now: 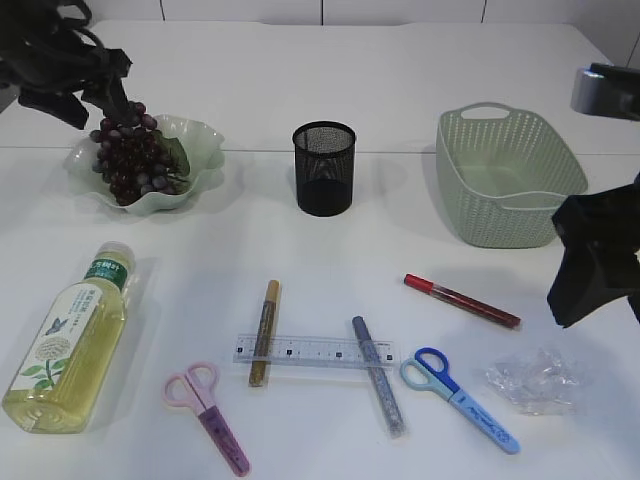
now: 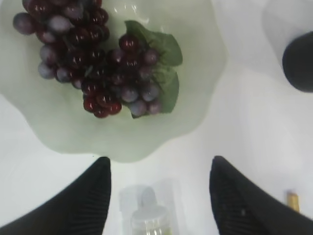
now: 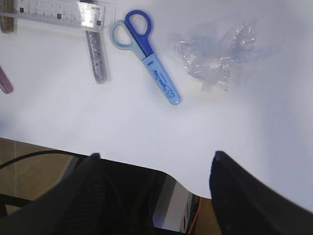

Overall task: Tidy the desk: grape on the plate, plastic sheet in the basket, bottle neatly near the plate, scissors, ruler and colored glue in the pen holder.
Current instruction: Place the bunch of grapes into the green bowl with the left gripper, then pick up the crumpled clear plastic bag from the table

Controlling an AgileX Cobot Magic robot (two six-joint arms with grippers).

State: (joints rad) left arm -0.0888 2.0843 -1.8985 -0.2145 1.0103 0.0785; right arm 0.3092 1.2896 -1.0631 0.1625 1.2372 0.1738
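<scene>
Pink scissors [image 1: 208, 414] nearest cam. Bottle [image 1: 67, 343] lying on table [image 1: 300, 260], green label w/ flower + butterfly, text unreadable. Grape [image 1: 130, 155] on plate [image 1: 205, 135]. Left hand [image 2: 159, 196] released above; right hand [image 3: 154, 196] released, empty.

The exterior view looks down at a slant from about chest height across the whole white bench [image 1: 300, 290], facing the far edge. The left wrist view hangs close above the plate [image 2: 205, 63] with the grapes [image 2: 98, 63], looking almost straight down; the same plate [image 1: 205, 140] sits at far left in the exterior view. The right wrist view looks down at the near bench edge, taking in the blue scissors [image 3: 146, 54] and plastic sheet [image 3: 215, 54], also seen at the exterior view's lower right [image 1: 460, 395] [image 1: 532, 380].
</scene>
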